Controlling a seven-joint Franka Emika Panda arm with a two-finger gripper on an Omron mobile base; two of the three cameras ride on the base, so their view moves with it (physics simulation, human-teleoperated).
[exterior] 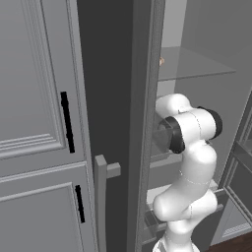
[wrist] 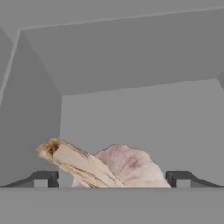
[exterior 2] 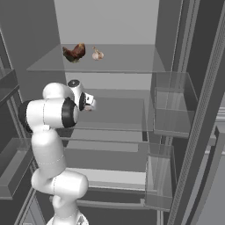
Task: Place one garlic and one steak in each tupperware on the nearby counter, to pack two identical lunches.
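Claw (wrist: 112,178) at a garlic (wrist: 118,168) inside the fridge.
The bulb sits between the tips; grip can't be told. On the upper shelf (exterior 2: 127,61), a steak (exterior 2: 74,52) lies beside another bulb (exterior 2: 97,54).

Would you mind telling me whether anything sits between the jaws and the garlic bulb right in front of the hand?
Nothing visible does. In the hand view the garlic lies directly between the two fingertips of the gripper, with only bare grey fridge walls behind it.
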